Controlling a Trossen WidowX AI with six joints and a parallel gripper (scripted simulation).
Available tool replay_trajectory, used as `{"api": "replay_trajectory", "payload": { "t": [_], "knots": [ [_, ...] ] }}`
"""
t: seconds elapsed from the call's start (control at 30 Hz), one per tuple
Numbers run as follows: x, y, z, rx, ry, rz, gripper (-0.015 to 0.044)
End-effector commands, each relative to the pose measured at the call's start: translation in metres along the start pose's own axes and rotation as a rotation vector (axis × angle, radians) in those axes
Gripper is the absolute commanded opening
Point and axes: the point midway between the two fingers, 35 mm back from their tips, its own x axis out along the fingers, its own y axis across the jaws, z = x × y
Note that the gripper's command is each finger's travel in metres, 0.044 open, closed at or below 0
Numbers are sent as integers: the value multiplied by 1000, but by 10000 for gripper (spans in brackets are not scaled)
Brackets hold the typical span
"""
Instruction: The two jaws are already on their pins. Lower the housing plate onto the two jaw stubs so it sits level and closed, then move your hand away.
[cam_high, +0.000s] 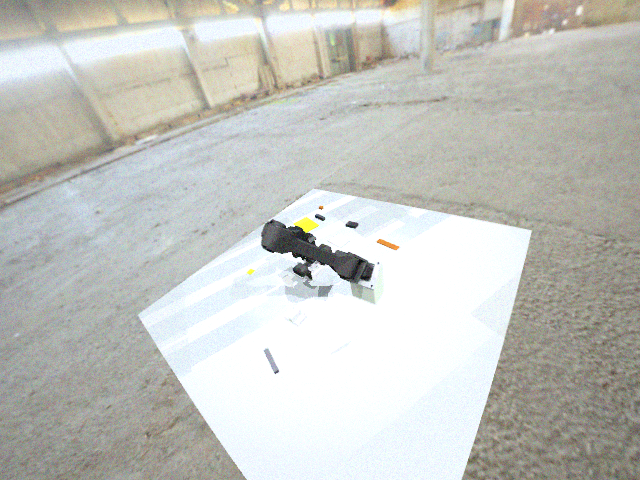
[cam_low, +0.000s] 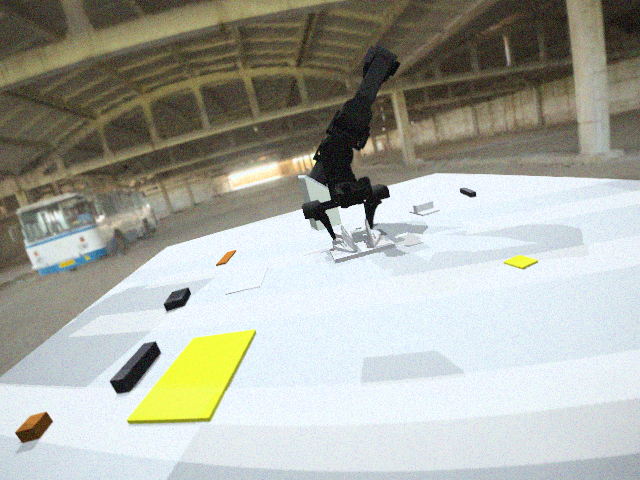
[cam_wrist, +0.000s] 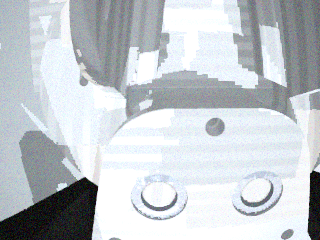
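Observation:
The housing plate (cam_wrist: 200, 150) is white, with rounded far corners, two large ringed holes and a few small holes. It fills the lower middle of the wrist view. My gripper (cam_low: 353, 235) stands low over the table, its fingers wide, shut on the plate. Pale upright pieces, seemingly the jaws (cam_low: 346, 240), stand between the fingertips above the light grey base (cam_low: 357, 256) in the exterior view. Pale surfaces fill the ringed holes; whether these are the jaw stubs I cannot tell. The gap under the plate is hidden, so I cannot tell whether it touches them or sits level.
A pale green-white block (cam_high: 367, 293) (cam_low: 316, 192) stands behind the arm. A white bracket (cam_high: 295, 317) (cam_low: 423, 207) and a dark bar (cam_high: 271, 360) (cam_low: 467, 192) lie off to one side. A yellow sheet (cam_high: 306, 224) (cam_low: 196, 377), orange pieces (cam_high: 387, 244) (cam_low: 226, 257) and black blocks (cam_high: 352, 224) (cam_low: 135, 366) lie elsewhere.

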Motion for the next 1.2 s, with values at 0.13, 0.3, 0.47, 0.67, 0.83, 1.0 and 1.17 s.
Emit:
{"api": "replay_trajectory", "payload": {
  "t": [0.13,0.3,0.47,0.67,0.83,1.0,1.17],
  "knots": [
    [1,0,0,6,2,1,351],
    [1,0,0,6,2,1,351],
    [-1,0,0,6,2,1,351],
    [-5,0,0,5,2,1,351],
    [-3,0,0,5,2,1,351],
    [-3,0,0,5,2,1,351],
    [-1,0,0,5,2,1,351]
  ]
}}
